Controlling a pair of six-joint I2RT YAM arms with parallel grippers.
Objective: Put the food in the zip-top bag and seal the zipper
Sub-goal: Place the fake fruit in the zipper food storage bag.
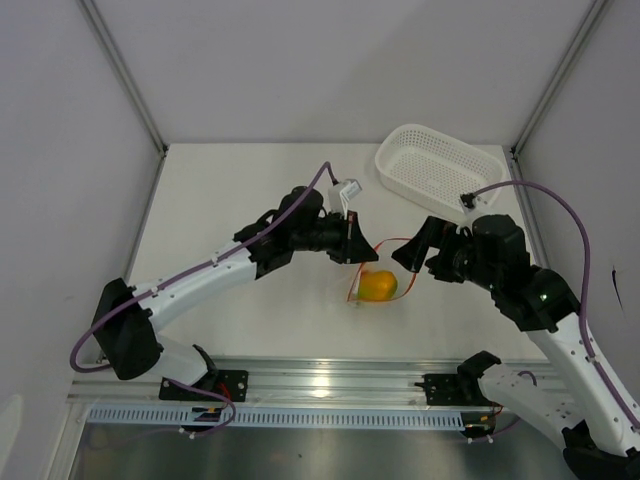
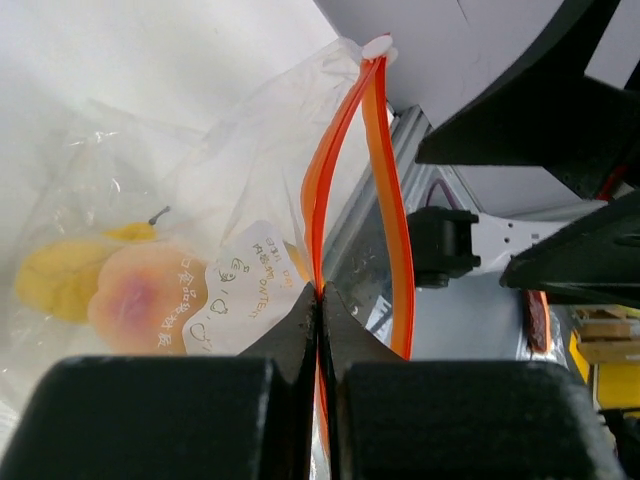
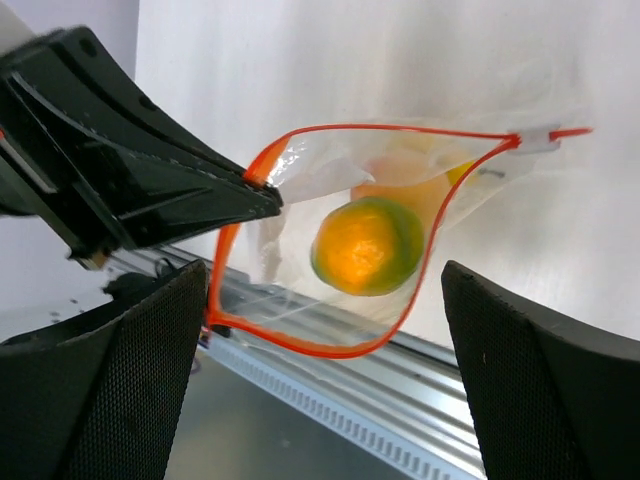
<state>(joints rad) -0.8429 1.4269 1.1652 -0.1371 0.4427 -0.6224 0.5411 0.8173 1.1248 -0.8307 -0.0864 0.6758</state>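
**Q:** From above, how far along are you?

**A:** The food (image 1: pixel 378 286) looks to be inside the zip-top bag (image 1: pixel 362 272). My left tool holds the bag up over the white bench (image 1: pixel 250 200) between my two arms, in front of a white basket (image 1: pixel 435 170). I see no fruit loose on the bench, so I judge sealing is what's left. My left arm stretches in from the left with the elbow raised and the left tool (image 1: pixel 352 248) at the bag's mouth. My right arm bends in from the right, and the right tool (image 1: pixel 418 260) is just beside the bag.

**Q:** And the left wrist camera?

**A:** My left tool is clenched on the zipper (image 2: pixel 312 200), pinching the red-orange strip. A second run of it bows away, so the mouth is open. Through the crinkly plastic I see a yellow piece and a peach-orange one.

**Q:** The right wrist view?

**A:** My right tool is released, with its fingers (image 3: pixel 110 380) spread wide either side of the gaping mouth and touching nothing. An orange-green mango (image 3: pixel 367 247) sits inside with more fruit behind it. I can't count the pieces for certain.
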